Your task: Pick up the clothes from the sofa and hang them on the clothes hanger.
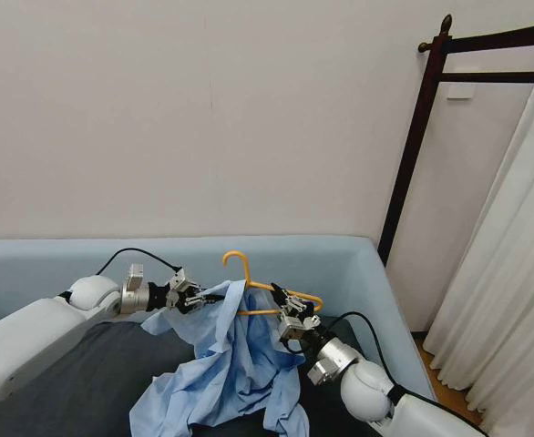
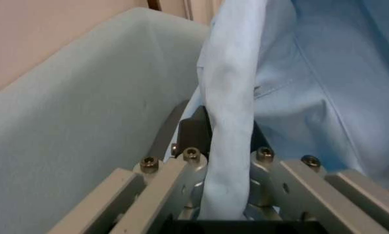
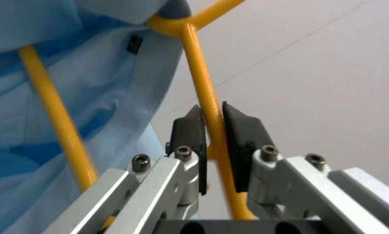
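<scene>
Head view — left end effector (image 1: 192, 299) grips shirt (image 1: 235, 360) | right end effector (image 1: 294, 311) — hanger (image 1: 234, 256)

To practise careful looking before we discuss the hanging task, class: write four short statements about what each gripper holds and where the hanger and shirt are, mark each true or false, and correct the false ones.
1. The right gripper is shut on the yellow hanger. True.
2. The left gripper is open and holds nothing. False: it is shut on a fold of the blue shirt.
3. The yellow hanger hangs from the dark wooden rack. False: it is held over the sofa, and the rack stands apart on the robot's right.
4. Part of the blue shirt is draped over the yellow hanger, and the rest trails down onto the sofa. True.
</scene>
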Available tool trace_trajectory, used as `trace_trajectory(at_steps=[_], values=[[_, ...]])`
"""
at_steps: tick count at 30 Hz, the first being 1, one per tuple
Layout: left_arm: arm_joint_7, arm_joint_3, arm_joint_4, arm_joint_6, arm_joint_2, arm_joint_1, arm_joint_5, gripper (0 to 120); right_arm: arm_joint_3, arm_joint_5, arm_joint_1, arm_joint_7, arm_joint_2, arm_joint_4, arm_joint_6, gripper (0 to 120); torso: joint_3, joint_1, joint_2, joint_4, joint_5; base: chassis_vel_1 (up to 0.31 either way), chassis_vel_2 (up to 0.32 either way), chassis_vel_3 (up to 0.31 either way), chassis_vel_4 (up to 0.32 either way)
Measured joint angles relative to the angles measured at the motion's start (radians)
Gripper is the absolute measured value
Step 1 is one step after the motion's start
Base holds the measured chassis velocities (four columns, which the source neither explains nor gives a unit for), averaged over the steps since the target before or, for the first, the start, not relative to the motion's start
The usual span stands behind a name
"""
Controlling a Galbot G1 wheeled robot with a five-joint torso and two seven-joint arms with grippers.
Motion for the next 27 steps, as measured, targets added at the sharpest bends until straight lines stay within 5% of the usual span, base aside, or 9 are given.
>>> trace_trajectory(at_steps=[10,14,20,27], values=[[-0.017,-0.071,-0.032,-0.003,0.024,0.056,-0.001,1,0.076,0.057,-0.104,-0.02,-0.063,0.127,0.019,48,0.0,0.0,0.0,0.0,-0.0001,0.0,0.0,0.0,0.0],[-0.017,-0.084,-0.05,-0.005,0.052,0.068,-0.004,1,0.115,0.103,-0.266,-0.061,-0.117,0.164,0.031,65,0.0,0.0,0.0,-0.0003,0.0001,0.0,0.0,0.0,0.0],[-0.021,-0.088,-0.075,-0.005,0.082,0.072,-0.012,1,0.118,0.015,-0.353,-0.072,-0.019,0.003,0.059,88,0.0,0.0,0.0,0.0002,0.0002,0.0,0.0,0.0,0.0],[-0.033,-0.09,-0.114,-0.001,0.11,0.085,-0.024,1,0.076,-0.088,-0.313,-0.038,0.085,-0.13,0.059,100,0.0,0.0,0.0,0.0003,0.0001,0.0,0.0,0.0,0.0]])
